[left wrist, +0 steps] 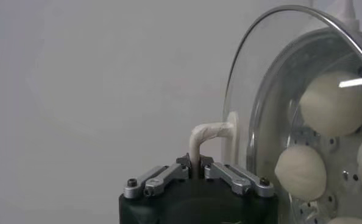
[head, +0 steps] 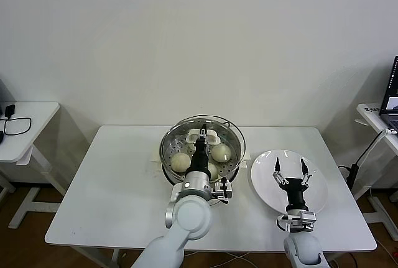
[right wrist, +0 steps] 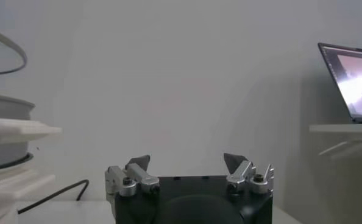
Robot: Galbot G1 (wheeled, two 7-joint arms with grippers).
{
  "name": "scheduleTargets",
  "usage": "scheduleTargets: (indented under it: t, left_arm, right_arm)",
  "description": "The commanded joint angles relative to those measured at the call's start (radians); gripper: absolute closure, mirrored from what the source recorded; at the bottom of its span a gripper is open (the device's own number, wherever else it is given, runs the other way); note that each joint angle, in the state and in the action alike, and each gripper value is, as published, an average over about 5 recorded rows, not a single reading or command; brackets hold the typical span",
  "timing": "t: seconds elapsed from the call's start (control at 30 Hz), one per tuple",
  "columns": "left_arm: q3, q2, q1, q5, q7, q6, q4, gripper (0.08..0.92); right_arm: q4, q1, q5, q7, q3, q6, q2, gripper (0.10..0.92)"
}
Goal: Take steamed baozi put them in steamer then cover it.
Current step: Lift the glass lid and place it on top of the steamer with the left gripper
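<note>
Baozi (head: pixel 181 161) in the basket, folks: cream-white buns sit on the perforated floor of the steamer (head: pixel 169 147), which stands near the middle of the white table (head: pixel 112 187), a little toward its back edge. Three buns show plainly from the head view, with more partly hidden behind the arm, so the count is hard to call. Right above them is the cover (head: pixel 235 132), the clear glass lid with its metal rim, over the steamer's mouth and shifted slightly toward the table's right edge; whether its rim touches the steamer's rim cannot be told. The left gripper (head: pixel 202 136) has it by the cream-white handle (left wrist: pixel 206 135), and the left wrist view shows the fingers pinched tight on that looped handle, the glass disc standing just beyond and the buns showing through it. The left arm reaches in from the table's front edge, straight over the basket. Out to the right, the flat white plate (head: pixel 264 184) lies near the table's right edge, just beside the steamer, and the right gripper (head: pixel 290 169) hovers over it with its jaws spread wide and nothing between them. Farther out, a laptop (right wrist: pixel 348 78) sits on a side desk (head: pixel 372 114) past the right edge, and another small desk (head: pixel 34 122) with a black cable stands off the left.
</note>
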State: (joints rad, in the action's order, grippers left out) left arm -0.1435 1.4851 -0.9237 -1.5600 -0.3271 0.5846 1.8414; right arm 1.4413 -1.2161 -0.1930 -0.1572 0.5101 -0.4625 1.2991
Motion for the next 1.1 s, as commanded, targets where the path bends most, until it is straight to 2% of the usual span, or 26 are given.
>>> scheduleTargets:
  t: [0.03,1.1]
  left_arm:
    - [-0.007,0.02,0.01,-0.032,-0.004,-0.001,-0.049,0.807]
    - [0.024,0.028,0.016,-0.048,0.02,-0.029,-0.121,0.807]
  right_arm:
    - [-0.004,0.001,0.003,0.002,0.001,-0.001,0.0,0.203]
    - [-0.012,0.0,0.011,0.003,0.007,-0.017,0.003,0.203]
